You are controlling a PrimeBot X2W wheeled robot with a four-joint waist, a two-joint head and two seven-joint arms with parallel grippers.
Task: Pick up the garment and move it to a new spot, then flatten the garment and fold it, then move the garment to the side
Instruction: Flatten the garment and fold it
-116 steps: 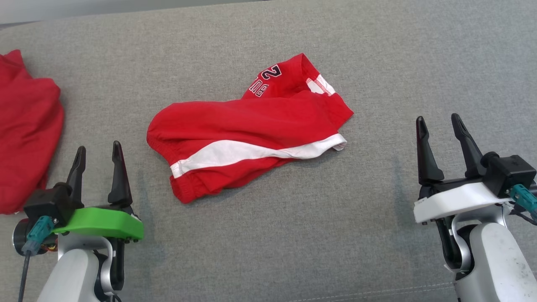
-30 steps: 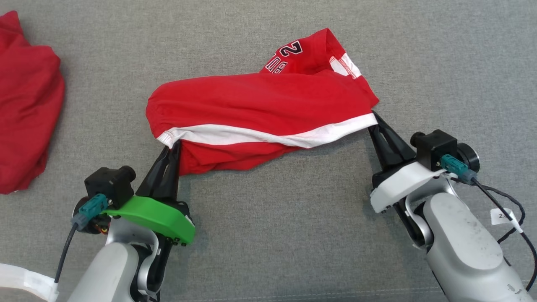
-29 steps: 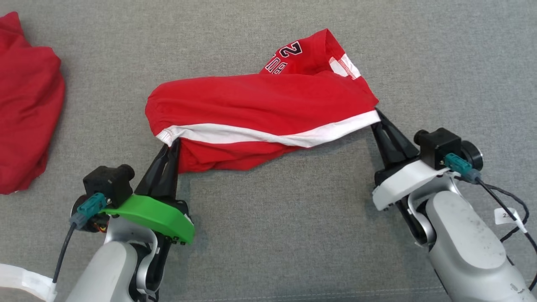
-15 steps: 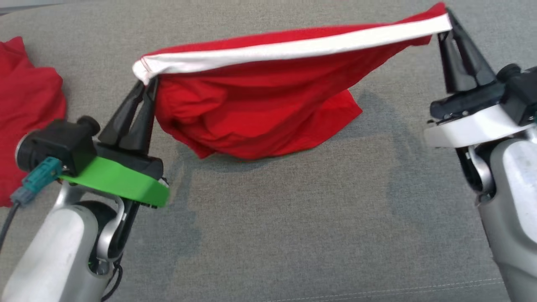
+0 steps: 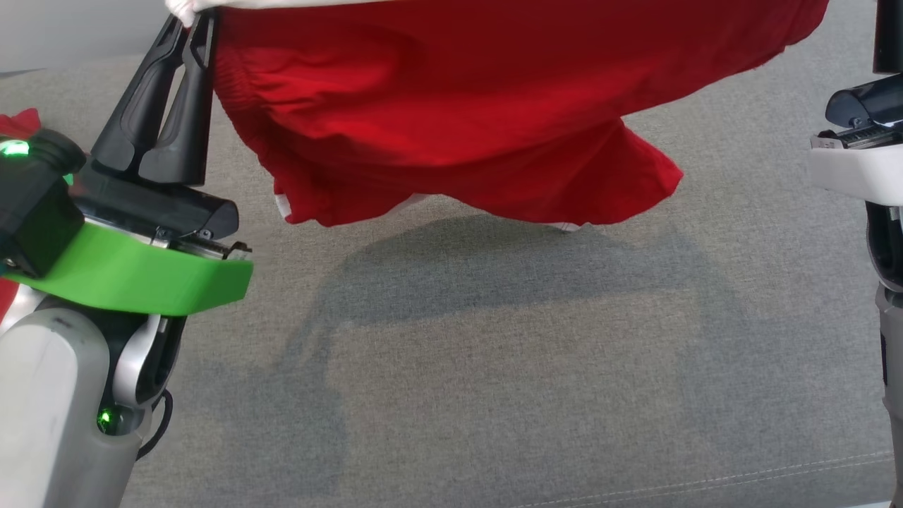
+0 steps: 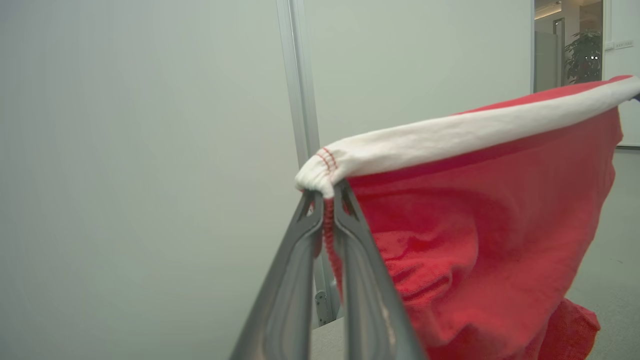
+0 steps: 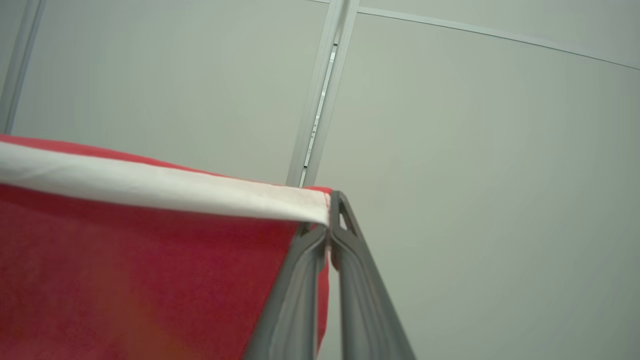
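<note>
Garment [image 5: 451, 106] aloft, strung between both claws, white band [image 6: 450, 135] taut on top. Left gripper [image 5: 189, 20] pinches the band's left end; right gripper [image 7: 331, 220] pinches its right end. Lower hem hangs close over wide grey cushion [image 5: 494, 367]. Second red cloth [image 5: 17, 121] at far left edge.

You have the garment [image 5: 458, 106] strung between the two claws: left claw [image 5: 190, 17] nipping its upper left corner, right claw [image 7: 331, 220] nipping the upper right. It hangs over the padded surface [image 5: 494, 367]; hem contact cannot be told. A second garment [image 5: 25, 120] lies at far left, behind the left claw's wrist. A wall [image 5: 70, 28] stands behind.
</note>
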